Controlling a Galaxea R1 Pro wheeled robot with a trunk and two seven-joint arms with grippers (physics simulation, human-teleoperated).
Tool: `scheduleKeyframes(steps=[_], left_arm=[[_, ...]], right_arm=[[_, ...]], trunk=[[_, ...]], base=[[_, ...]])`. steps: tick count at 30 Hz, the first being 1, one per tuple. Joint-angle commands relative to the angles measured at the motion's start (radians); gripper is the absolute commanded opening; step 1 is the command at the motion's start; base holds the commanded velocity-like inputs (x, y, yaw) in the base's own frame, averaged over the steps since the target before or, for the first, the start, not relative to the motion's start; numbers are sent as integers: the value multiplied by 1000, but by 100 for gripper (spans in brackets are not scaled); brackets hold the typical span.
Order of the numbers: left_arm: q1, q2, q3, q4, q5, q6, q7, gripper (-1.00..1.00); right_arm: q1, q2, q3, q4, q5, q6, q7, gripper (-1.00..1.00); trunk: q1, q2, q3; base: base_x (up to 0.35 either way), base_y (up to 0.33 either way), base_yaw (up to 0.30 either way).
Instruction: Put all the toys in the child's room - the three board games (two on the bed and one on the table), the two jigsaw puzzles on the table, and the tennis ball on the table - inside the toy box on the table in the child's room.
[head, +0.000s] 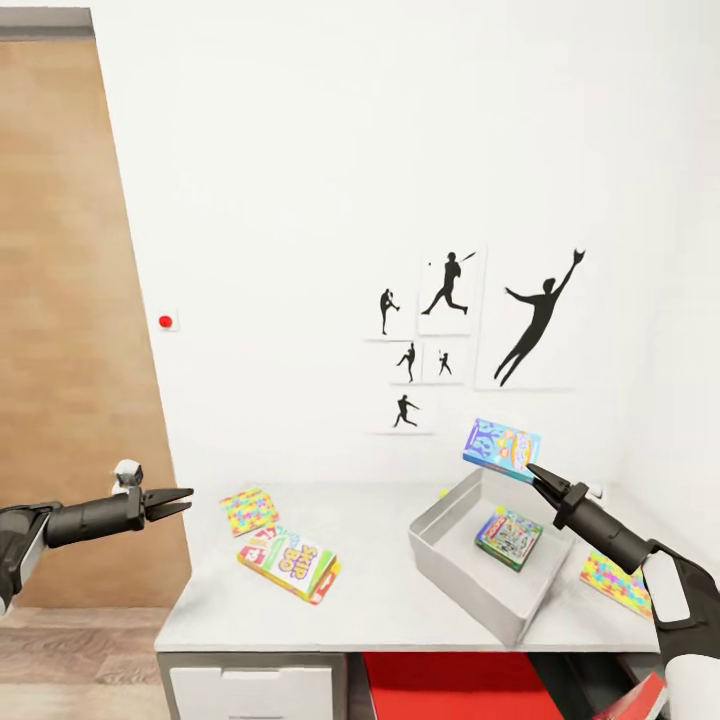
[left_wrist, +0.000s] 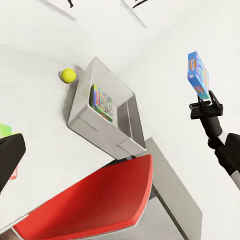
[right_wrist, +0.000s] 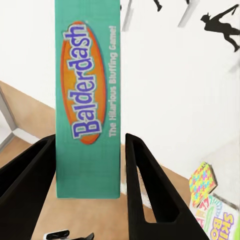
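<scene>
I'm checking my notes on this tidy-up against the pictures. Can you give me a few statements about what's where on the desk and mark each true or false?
1. The right claw holds the blue board game in the air above the toy box. True.
2. The toy box is empty. False: a green-edged board game already lies inside it.
3. The SKIP-BO box lies on the table, outside the toy box. True.
4. The left claw grips a jigsaw puzzle. False: it holds nothing, and a jigsaw puzzle lies on the table.
5. The tennis ball is inside the toy box. False: it sits just outside it, on the table.
</scene>
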Motion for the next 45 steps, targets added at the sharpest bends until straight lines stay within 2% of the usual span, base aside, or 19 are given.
scheduleKeyframes(steps=[1, 27, 45], left_arm=[[0, 0, 3, 0, -6, 11, -7, 100], [0, 0, 3, -1, -7, 0, -7, 100], [0, -1, 2, -1, -6, 0, -7, 100]], right_arm=[[-1, 0, -2, 1, -1, 5, 3, -100], [-1, 0, -2, 20, -1, 4, 4, -100], [-1, 0, -2, 19, 1, 0, 4, -100]], trunk=[[1, -1, -2], [1, -1, -8], [1, -1, -8]], base=[[98, 21, -198], [20, 2, -265], [213, 70, -251]])
